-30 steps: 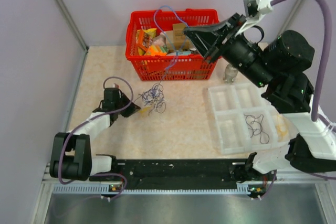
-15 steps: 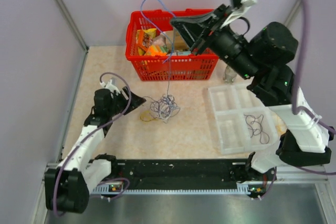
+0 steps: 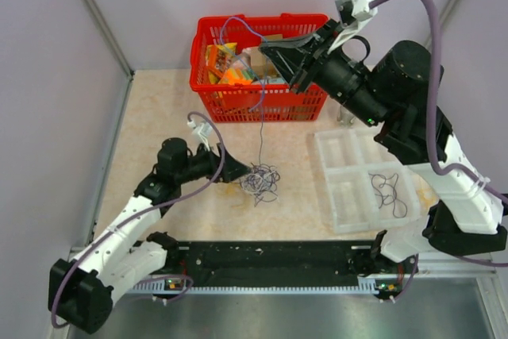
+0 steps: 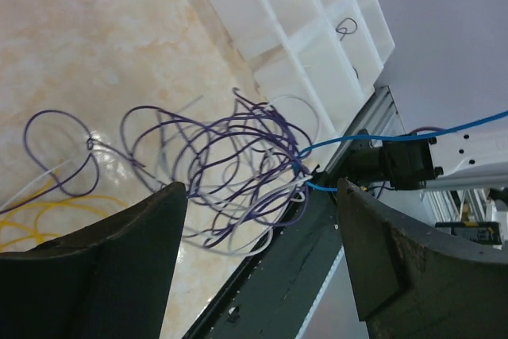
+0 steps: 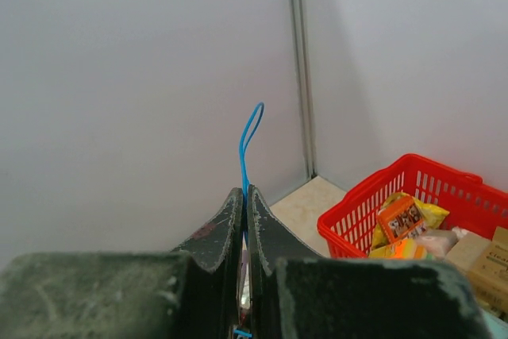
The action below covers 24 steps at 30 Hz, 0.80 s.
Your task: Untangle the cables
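Note:
The cables lie as a tangle [image 3: 260, 182] of purple and white strands on the beige table, seen close up as the tangle [image 4: 230, 166] in the left wrist view. A yellow cable [image 4: 48, 213] trails off its left side. A blue cable [image 3: 263, 121] rises straight up from the knot and ends in a loop [image 5: 251, 134]. My right gripper [image 3: 276, 51] hangs high over the basket. That right gripper [image 5: 245, 194] is shut on the blue cable. My left gripper [image 3: 236, 171] sits just left of the tangle. The left gripper [image 4: 260, 188] is open, with nothing between its fingers.
A red basket [image 3: 258, 105] of snack packets stands at the back, also seen as the basket [image 5: 373, 204] in the right wrist view. A white compartment tray [image 3: 333, 152] at the right holds one dark cable [image 3: 386, 192]. The black base rail [image 3: 270, 256] runs along the near edge.
My left gripper has opened, let go of the tangle and swung right toward it. The tangle slid right. My right gripper shifted left, still holding the blue cable.

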Available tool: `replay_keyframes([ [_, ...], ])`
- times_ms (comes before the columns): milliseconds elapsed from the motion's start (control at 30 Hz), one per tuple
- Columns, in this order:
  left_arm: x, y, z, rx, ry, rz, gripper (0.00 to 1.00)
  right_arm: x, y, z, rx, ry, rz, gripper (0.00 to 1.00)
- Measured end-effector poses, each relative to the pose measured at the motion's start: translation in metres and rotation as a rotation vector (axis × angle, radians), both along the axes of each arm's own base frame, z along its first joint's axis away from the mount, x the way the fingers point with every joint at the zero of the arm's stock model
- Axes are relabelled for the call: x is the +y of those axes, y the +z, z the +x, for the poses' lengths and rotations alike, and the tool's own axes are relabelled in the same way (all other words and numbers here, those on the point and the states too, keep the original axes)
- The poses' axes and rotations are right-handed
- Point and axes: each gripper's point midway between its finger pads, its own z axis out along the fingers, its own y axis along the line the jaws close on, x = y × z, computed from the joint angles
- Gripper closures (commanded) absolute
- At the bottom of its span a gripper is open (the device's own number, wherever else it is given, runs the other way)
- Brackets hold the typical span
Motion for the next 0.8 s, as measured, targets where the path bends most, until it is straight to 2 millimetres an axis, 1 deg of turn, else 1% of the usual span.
replay_keyframes([
  [100,-0.021,0.002,-0.013,-0.050,-0.075,0.014,0.19,-0.007,0.007,-0.005,-0.006,0.008,0.020,1.00],
  [133,-0.026,0.000,-0.016,-0.063,-0.086,0.027,0.20,-0.008,0.010,-0.007,-0.008,0.012,0.027,1.00],
  [267,-0.040,-0.018,-0.017,-0.082,-0.107,0.099,0.31,-0.013,0.022,-0.014,-0.023,0.034,0.058,1.00],
  [300,-0.041,-0.022,-0.015,-0.083,-0.106,0.114,0.38,-0.014,0.025,-0.016,-0.028,0.041,0.065,1.00],
  [400,-0.042,-0.033,-0.007,-0.090,-0.088,0.139,0.65,-0.017,0.034,-0.021,-0.039,0.061,0.088,1.00],
  [467,-0.043,-0.036,-0.003,-0.098,-0.079,0.144,0.78,-0.019,0.040,-0.026,-0.045,0.077,0.107,1.00],
  [533,-0.044,-0.038,0.002,-0.104,-0.072,0.148,0.96,-0.021,0.044,-0.028,-0.048,0.086,0.118,1.00],
  [567,-0.045,-0.039,0.004,-0.105,-0.067,0.149,1.00,-0.021,0.044,-0.028,-0.049,0.087,0.121,1.00],
  [700,-0.043,-0.049,0.013,-0.096,-0.029,0.174,1.00,-0.024,0.053,-0.030,-0.066,0.087,0.141,1.00],
  [800,-0.038,-0.067,0.020,-0.057,0.019,0.218,1.00,-0.033,0.070,-0.034,-0.097,0.082,0.176,1.00],
])
